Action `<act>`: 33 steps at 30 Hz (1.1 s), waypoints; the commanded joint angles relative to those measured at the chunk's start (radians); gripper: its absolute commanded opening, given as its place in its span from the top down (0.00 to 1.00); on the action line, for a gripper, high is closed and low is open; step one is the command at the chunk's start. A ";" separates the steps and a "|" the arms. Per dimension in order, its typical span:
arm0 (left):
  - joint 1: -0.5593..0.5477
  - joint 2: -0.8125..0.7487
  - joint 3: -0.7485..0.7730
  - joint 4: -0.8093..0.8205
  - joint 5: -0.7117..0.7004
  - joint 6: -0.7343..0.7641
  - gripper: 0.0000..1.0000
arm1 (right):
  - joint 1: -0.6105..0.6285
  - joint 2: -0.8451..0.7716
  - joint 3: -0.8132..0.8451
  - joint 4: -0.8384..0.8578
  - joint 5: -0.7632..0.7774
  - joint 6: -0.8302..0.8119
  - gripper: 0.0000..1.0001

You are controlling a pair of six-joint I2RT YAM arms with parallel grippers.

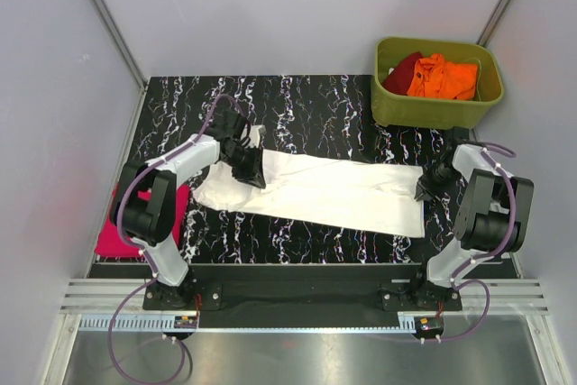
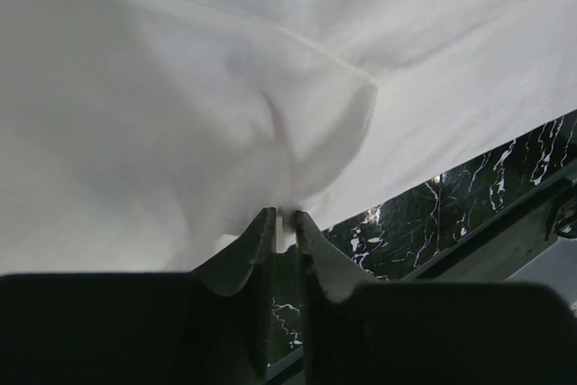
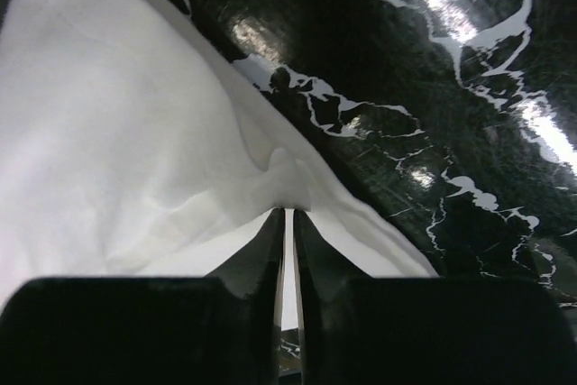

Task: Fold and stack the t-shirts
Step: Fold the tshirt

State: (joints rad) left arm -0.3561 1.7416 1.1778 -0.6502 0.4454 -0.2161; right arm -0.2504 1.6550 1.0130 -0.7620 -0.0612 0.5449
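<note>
While the left hand [image 2: 284, 219] and right hand [image 3: 288, 214] each pinch an end of the white t-shirt [image 1: 315, 191] stretched on the desk [image 1: 306, 101], folding seems barely underway, with the orange t-shirt [image 1: 442, 78] unfolded in the tub [image 1: 433, 113].

White cloth t-shirt [image 1: 315, 191] lying as a long flat band, centre; orange t-shirt [image 1: 442, 78] and dark red t-shirt [image 1: 404, 68] crumpled rear right; magenta-pink t-shirt [image 1: 113, 236] far left
</note>
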 commanded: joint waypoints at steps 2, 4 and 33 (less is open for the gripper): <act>-0.001 0.001 0.065 -0.003 0.033 0.007 0.73 | 0.000 0.041 -0.005 0.032 0.113 -0.022 0.87; -0.001 -0.011 0.075 -0.017 0.032 0.017 0.64 | -0.006 0.071 0.004 0.026 0.118 -0.026 0.89; 0.118 0.128 0.088 -0.005 -0.086 -0.034 0.80 | -0.012 0.094 0.024 0.038 0.144 -0.002 0.89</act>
State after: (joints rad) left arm -0.2481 1.8805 1.2888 -0.6643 0.3943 -0.2447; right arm -0.2554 1.7557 1.0687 -0.7265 -0.0441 0.5613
